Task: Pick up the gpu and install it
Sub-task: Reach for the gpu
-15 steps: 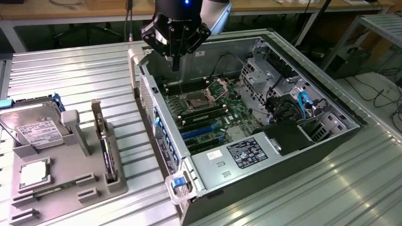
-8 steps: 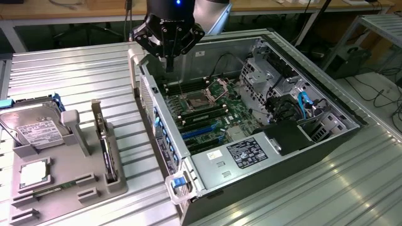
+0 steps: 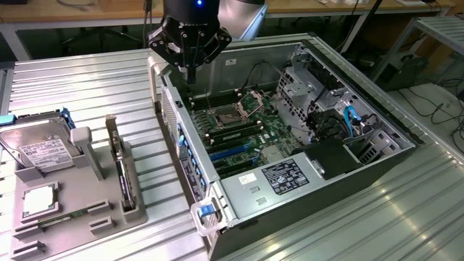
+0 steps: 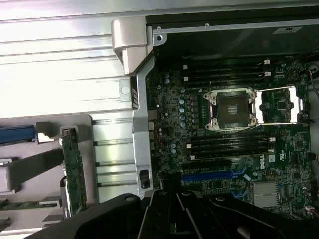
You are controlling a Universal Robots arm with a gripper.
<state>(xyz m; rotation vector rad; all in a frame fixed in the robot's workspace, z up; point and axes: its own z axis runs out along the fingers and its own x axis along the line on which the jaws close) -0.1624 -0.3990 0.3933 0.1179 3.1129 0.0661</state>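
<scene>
1. Exterior view: the gripper (image 3: 191, 73) hangs above the far corner of the open computer case (image 3: 340, 60). Its jaws are drawn fully together into a single point, and they grip nothing and touch nothing.
2. Same view: the gpu (image 3: 123, 176) is well apart from the gripper, on the exterior view's left. It stands on its long edge in a slot of the grey tray (image 3: 138, 217) on the ribbed metal table (image 3: 87, 81).
3. Its long axis runs from the far side of the tray towards the camera, roughly parallel to the case's near wall. The silver bracket stands upright at the far end.
4. From here I also see the hard drive (image 3: 40, 149) propped in the tray beside the card, which the wrist camera does not give me clearly. Inside the case lie the motherboard (image 3: 268, 130) and its blue slots (image 3: 232, 152).
5. Wrist view: the gripper (image 4: 174, 211) shows as dark bodywork at the frame edge, above the case wall. I cannot judge the jaw gap from this angle.
6. Here the gpu (image 4: 74, 169) appears as a narrow green strip seen edge-on, seated in the tray (image 4: 50, 122) just outside the case.
7. This view adds a straight-down look at the motherboard (image 4: 169, 99), with the CPU socket (image 4: 232, 109) open and the blue slots (image 4: 207, 176) vacant.
</scene>
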